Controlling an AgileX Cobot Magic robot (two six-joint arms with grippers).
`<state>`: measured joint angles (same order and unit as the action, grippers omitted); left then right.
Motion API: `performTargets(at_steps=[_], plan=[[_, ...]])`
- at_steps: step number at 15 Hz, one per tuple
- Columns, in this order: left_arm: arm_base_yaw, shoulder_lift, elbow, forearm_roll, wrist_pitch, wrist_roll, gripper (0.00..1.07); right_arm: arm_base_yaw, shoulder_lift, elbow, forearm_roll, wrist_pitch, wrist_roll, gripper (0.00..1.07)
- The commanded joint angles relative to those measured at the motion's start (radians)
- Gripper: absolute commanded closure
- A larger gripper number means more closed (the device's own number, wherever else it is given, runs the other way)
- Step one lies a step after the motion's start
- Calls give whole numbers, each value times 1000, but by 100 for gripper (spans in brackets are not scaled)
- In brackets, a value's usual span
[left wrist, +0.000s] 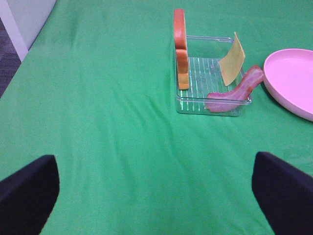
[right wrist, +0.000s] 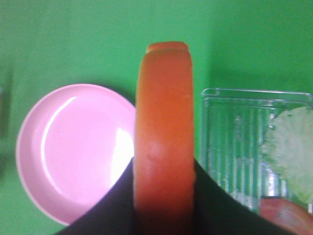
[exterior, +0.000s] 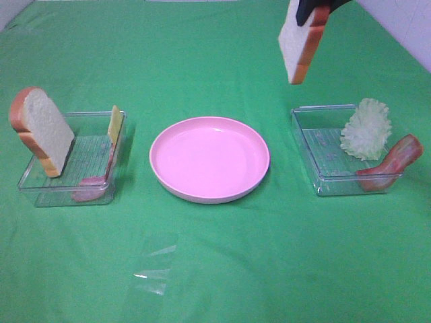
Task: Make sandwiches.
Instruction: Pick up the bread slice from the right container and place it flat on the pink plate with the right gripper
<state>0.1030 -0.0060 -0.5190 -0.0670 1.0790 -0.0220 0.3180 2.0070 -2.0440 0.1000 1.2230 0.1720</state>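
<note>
Up high on the right, the right gripper [exterior: 311, 13] has its black jaws clamped on a white toy bread slice with an orange-brown crust [exterior: 300, 48], gripping it by the upper end. The slice hangs in the air, its long axis close to vertical and its free end pointing down at the green cloth [exterior: 215, 269]. Its white face is turned toward the left arm's side. From the right wrist camera it shows edge-on as a smooth orange band, sitting over the gap between the pink round plastic plate [exterior: 209, 159] and the clear plastic tray on the right [exterior: 316, 138]. A small ridge shows past its far end, perhaps the crust's other lip, but the blur won't say.

That right tray holds a pale green ruffled lettuce leaf [exterior: 367, 129] and a reddish-pink bacon strip [exterior: 394, 165] draped over the rim.

The left gripper [left wrist: 156, 196] hovers over bare cloth with its jaws spread wide and nothing between them. Beyond it, the left clear tray [left wrist: 215, 108] carries a second bread slice [left wrist: 181, 49] standing on edge, a yellow cheese square [left wrist: 232, 61] and another bacon strip [left wrist: 237, 90].
</note>
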Motion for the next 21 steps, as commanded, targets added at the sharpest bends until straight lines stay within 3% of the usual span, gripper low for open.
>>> performTargets(at_steps=[1,9,21], plan=[[-2,-14,1,1,-5,2,7,5,36,-4,235,87,-57,94],[-2,-14,1,0,-5,3,7,205,184,-4,266,16,-102,94],[-2,-14,1,0,-5,3,7,231,331,-4,242,-104,-104,93]])
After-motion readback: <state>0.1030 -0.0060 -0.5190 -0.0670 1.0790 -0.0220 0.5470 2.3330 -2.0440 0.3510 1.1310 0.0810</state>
